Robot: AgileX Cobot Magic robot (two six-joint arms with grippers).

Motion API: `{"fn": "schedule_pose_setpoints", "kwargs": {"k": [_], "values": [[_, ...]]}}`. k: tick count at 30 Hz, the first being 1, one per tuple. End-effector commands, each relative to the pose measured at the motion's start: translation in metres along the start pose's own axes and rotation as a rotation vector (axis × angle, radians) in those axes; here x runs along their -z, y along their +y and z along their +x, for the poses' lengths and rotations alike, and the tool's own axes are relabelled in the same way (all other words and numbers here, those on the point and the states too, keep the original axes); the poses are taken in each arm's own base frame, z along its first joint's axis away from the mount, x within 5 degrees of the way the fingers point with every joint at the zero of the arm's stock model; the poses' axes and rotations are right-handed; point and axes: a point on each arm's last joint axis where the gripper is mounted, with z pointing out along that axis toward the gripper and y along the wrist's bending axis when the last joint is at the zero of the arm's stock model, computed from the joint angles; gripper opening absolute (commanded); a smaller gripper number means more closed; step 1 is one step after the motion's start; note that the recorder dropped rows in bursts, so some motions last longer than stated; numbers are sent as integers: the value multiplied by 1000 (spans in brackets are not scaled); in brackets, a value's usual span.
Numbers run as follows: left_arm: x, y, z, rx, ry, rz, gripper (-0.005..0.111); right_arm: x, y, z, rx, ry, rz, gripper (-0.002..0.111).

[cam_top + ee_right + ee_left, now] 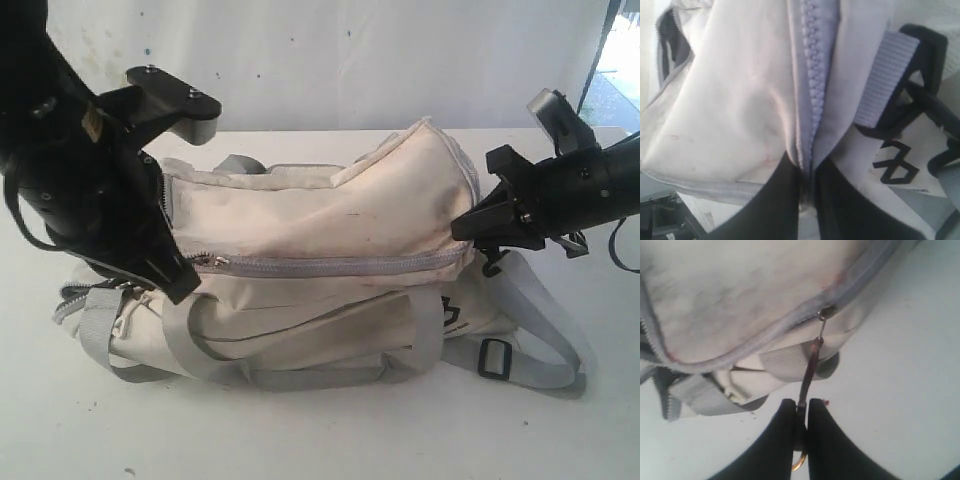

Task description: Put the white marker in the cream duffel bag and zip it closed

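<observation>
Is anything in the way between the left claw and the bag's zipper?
Nothing visible is. The left gripper is shut right on the zipper pull, a dark cord hanging from the slider of the cream duffel bag. A grey strap lies behind the cord, not between it and the gripper.

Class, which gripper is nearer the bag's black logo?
Right. The right gripper pinches the end of the cream duffel bag just above the black logo; the left gripper holds the zipper pull at the opposite end.

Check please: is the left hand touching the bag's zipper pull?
Touching. The left wrist view shows the left hand pinching the zipper pull between its fingers.
</observation>
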Motion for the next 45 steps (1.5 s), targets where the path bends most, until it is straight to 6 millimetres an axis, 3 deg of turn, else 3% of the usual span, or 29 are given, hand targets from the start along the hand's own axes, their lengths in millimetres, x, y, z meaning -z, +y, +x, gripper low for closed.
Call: {"fn": "schedule_pose_setpoints", "kwargs": {"k": [1, 8, 12, 17, 20, 24, 28, 31, 36, 38, 41, 45], "values": [[7, 20, 16, 57, 29, -81, 0, 5, -10, -3, -31, -39, 108, 0], [5, 54, 46, 210, 59, -79, 0, 6, -12, -3, -33, -42, 135, 0], [4, 73, 57, 253, -57, -99, 0, 8, -23, -2, -50, -37, 249, 0], [8, 85, 45, 242, -254, -167, 0, 9, -26, -3, -62, -43, 291, 0], [12, 90, 34, -55, -347, -273, 0, 9, -27, -2, 37, -18, 297, 0], [11, 90, 35, -625, -255, -353, 0, 9, -29, 0, 152, 21, 324, 0], [9, 78, 34, -632, -300, -231, 0, 9, -27, -1, 155, 11, 299, 2], [9, 74, 34, -632, -312, -187, 0, 8, -24, 3, 149, 51, 267, 17], [9, 74, 33, -700, -318, -194, 0, 8, -24, 4, 156, 65, 266, 62], [10, 74, 31, -741, -336, -213, 0, 9, -23, 2, 162, 57, 266, 75], [12, 75, 28, -808, -361, -256, 0, 15, -14, -1, 165, 62, 239, 76], [14, 77, 23, -910, -393, -324, 0, 24, 19, -3, 248, 59, 185, 69]]}}
